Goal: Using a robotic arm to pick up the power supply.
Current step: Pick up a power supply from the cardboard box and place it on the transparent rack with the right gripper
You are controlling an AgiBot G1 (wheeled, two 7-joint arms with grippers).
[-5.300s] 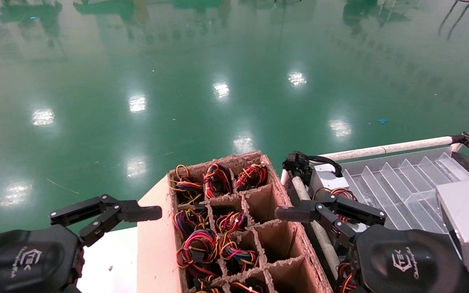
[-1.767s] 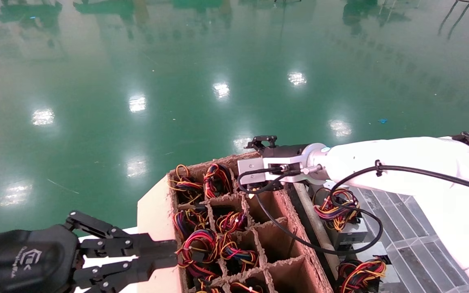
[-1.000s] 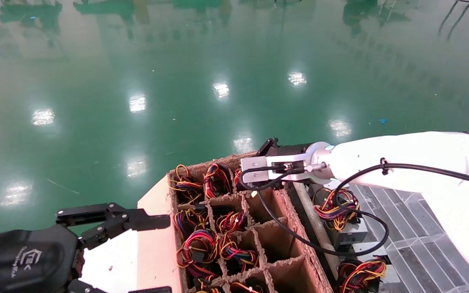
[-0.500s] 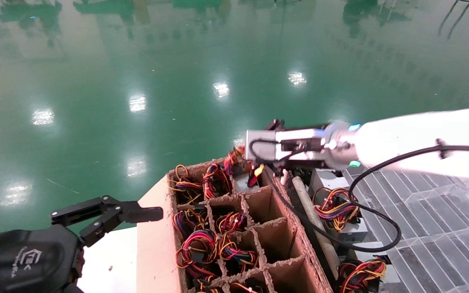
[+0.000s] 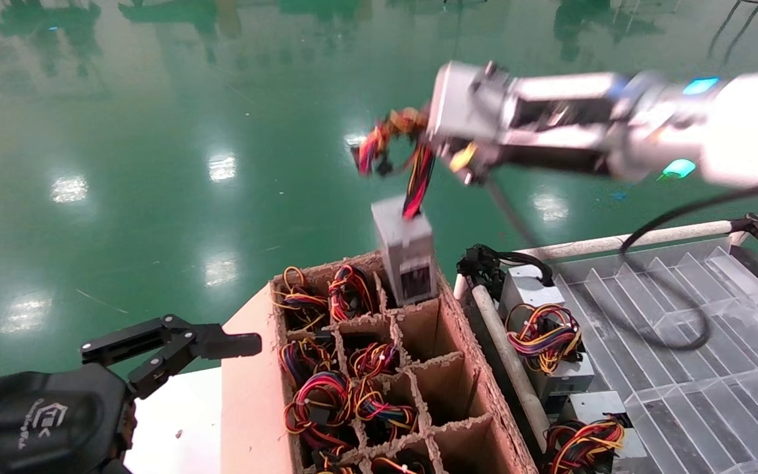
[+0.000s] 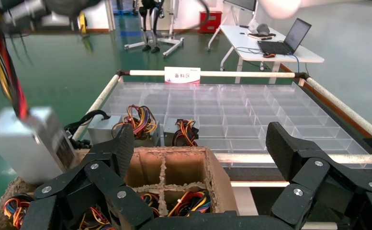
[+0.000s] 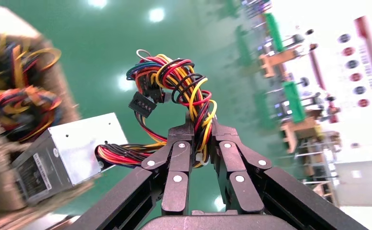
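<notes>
Fingers (image 7: 181, 143) of the right gripper (image 7: 200, 139) clamp the wire bundle (image 7: 179, 86), so the power supply (image 5: 405, 250) dangles at frame centre above the divider box (image 5: 458, 329). Left gripper (image 5: 234, 344), lower left, fingers apart.

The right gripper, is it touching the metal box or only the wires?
Only the wires. In the right wrist view the right gripper pinches the wire bundle, while the power supply dangles apart from its fingers.

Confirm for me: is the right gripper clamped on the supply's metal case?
No, the right gripper pinches the wire bundle; the power supply hangs below.
</notes>
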